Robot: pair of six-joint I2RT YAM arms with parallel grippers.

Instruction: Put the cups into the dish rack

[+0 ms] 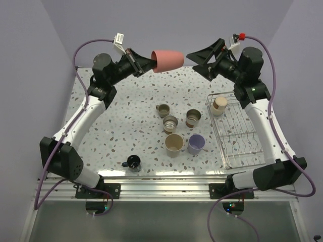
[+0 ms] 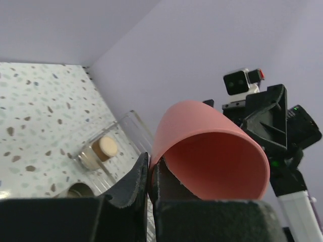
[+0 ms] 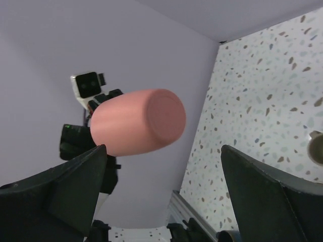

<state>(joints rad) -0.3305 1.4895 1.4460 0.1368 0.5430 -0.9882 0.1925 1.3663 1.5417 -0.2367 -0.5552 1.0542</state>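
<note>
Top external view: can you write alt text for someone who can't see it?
The left claw holds a pink cup sideways in the air, facing the open right claw. Six cups stand on the speckled table; one tan cup sits in the wire dish rack at right.

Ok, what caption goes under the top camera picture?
Left jaws hold the pink cup sideways in mid-air toward the open right jaws; one tan cup sits in the dish rack.

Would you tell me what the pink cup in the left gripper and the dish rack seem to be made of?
The pink cup looks like matte plastic or silicone: even colour, no glints, a thin wall where the left gripper pinches it. The dish rack looks like thin metal wire, silvery-white, perhaps coated.
</note>
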